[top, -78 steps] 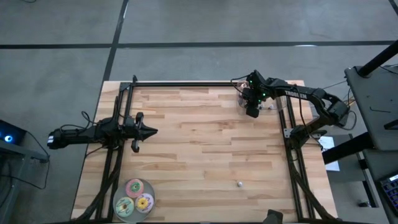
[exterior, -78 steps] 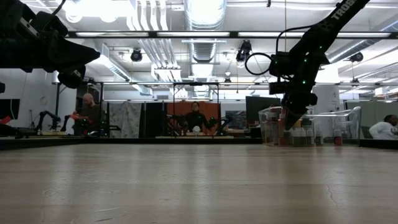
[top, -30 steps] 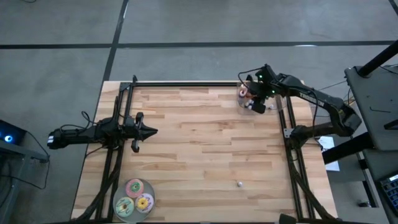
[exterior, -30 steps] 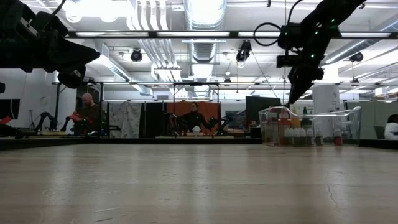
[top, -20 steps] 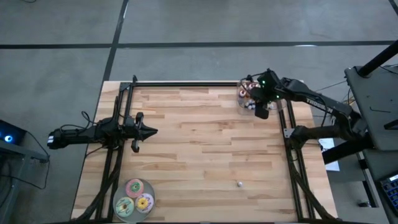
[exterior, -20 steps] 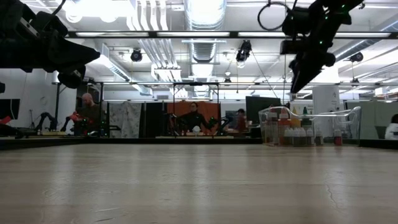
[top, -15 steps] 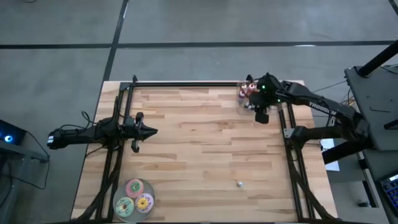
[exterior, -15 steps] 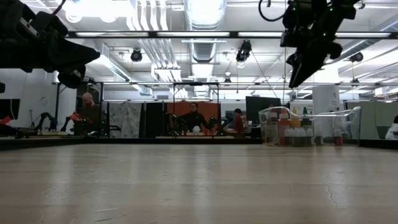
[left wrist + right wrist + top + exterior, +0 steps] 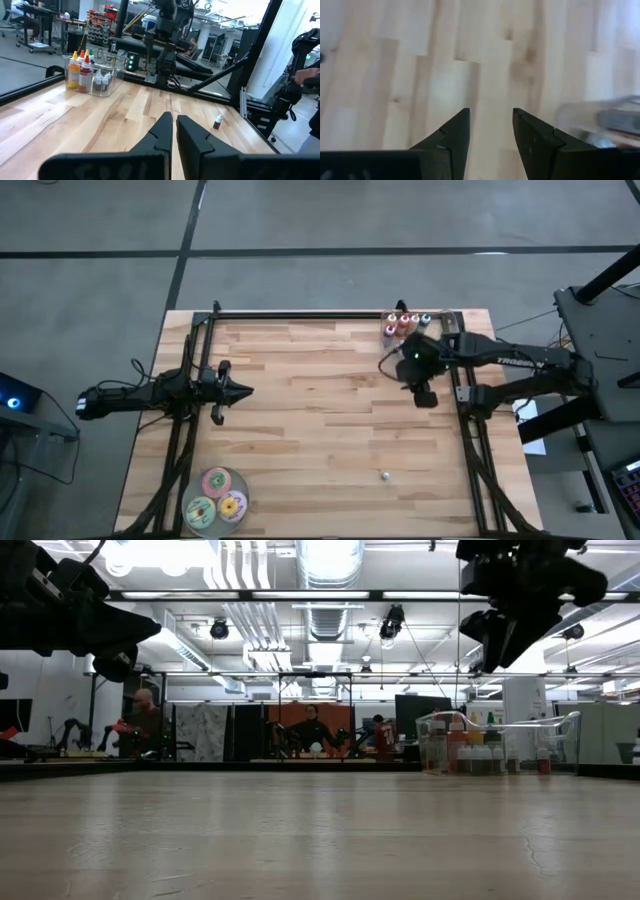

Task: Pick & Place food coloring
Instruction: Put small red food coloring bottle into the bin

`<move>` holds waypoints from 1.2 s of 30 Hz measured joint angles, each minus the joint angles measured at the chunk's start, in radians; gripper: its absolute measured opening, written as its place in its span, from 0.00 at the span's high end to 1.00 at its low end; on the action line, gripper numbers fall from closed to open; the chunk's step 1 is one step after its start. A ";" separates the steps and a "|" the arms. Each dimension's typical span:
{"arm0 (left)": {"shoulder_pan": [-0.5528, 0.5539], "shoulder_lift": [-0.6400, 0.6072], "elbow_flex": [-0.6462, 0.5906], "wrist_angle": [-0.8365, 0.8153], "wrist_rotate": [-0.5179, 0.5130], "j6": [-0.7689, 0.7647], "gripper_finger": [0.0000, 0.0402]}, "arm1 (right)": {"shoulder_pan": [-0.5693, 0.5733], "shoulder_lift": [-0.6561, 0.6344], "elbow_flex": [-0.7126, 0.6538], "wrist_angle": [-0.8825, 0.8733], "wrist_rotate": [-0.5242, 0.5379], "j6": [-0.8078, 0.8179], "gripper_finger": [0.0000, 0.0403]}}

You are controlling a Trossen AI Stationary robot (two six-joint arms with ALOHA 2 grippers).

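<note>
The food coloring bottles (image 9: 405, 326) stand in a clear container (image 9: 92, 75) at the table's far right corner; it also shows in the low view (image 9: 480, 745). One more small bottle (image 9: 385, 475) stands alone on the wood near the front, and shows in the left wrist view as well (image 9: 218, 122). My right gripper (image 9: 425, 395) hangs above the table on the near side of the container, slanting down. It is open, with only bare wood between its fingers (image 9: 490, 122). My left gripper (image 9: 245, 390) rests level at the left side, shut.
Three flat round discs (image 9: 215, 500), pink, green and yellow, lie at the near left corner. Black frame rails (image 9: 300, 314) run along the far edge and down both sides. The wooden middle of the table (image 9: 320, 410) lies between the arms.
My right gripper has swung away from above the container toward the table's near edge, rising a little and turning as it went. The bottles in the container and the lone bottle have stayed where they were.
</note>
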 joint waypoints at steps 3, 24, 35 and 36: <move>0.000 0.000 0.000 0.000 0.000 0.000 1.00 | 0.074 0.012 0.000 0.002 0.000 0.055 0.66; 0.000 0.000 0.000 0.000 0.000 0.000 1.00 | 0.533 0.026 0.133 0.210 0.000 0.316 0.64; 0.000 0.000 0.000 0.000 0.000 0.000 1.00 | 0.700 0.062 0.229 0.245 0.000 0.321 0.64; 0.000 0.000 0.000 0.000 0.000 0.000 1.00 | 0.711 0.072 0.238 0.245 0.000 0.320 0.64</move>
